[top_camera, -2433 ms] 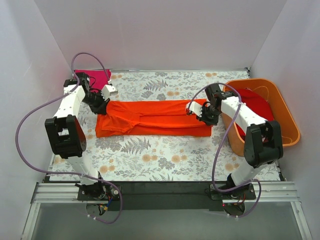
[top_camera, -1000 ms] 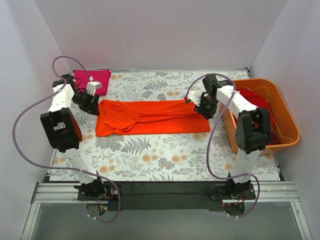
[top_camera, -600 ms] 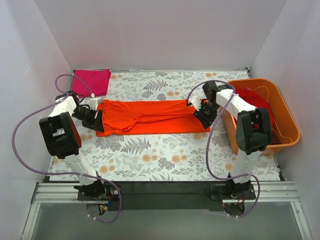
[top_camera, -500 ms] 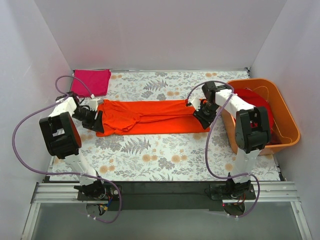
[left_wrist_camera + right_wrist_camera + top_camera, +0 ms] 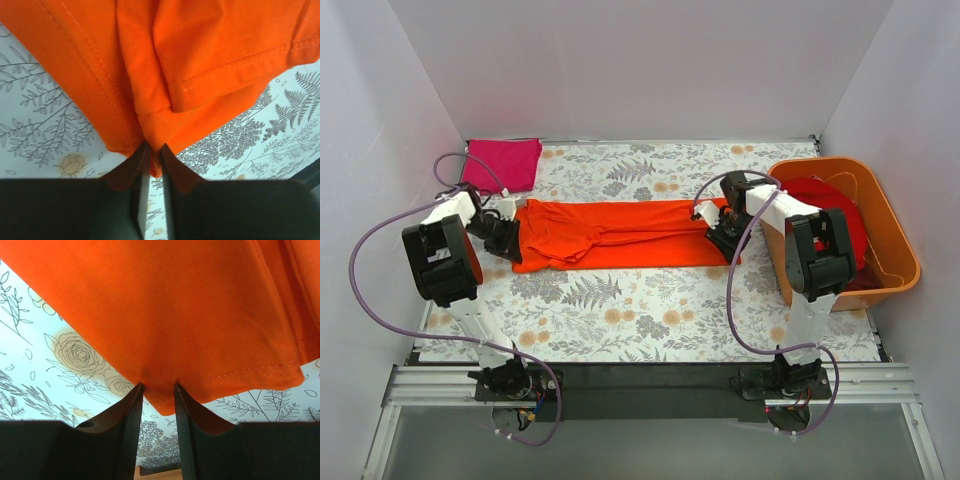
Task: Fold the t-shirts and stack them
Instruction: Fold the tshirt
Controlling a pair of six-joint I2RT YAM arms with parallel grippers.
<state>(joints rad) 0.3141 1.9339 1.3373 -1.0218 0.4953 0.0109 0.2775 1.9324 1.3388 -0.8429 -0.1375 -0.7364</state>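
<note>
Bright orange cloth t-shirt (image 5: 620, 234) lies on the floral table (image 5: 620, 300), left claw (image 5: 154, 148) clamped on 1 end, right claw still open around the other; shallow pinch could slip during lifting.

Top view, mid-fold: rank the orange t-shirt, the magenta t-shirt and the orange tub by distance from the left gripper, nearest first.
From the left gripper:
1. orange t-shirt: its left corner is pinched between the fingers.
2. magenta t-shirt: just beyond, at the back-left.
3. orange tub: far right, past the right arm.
</note>
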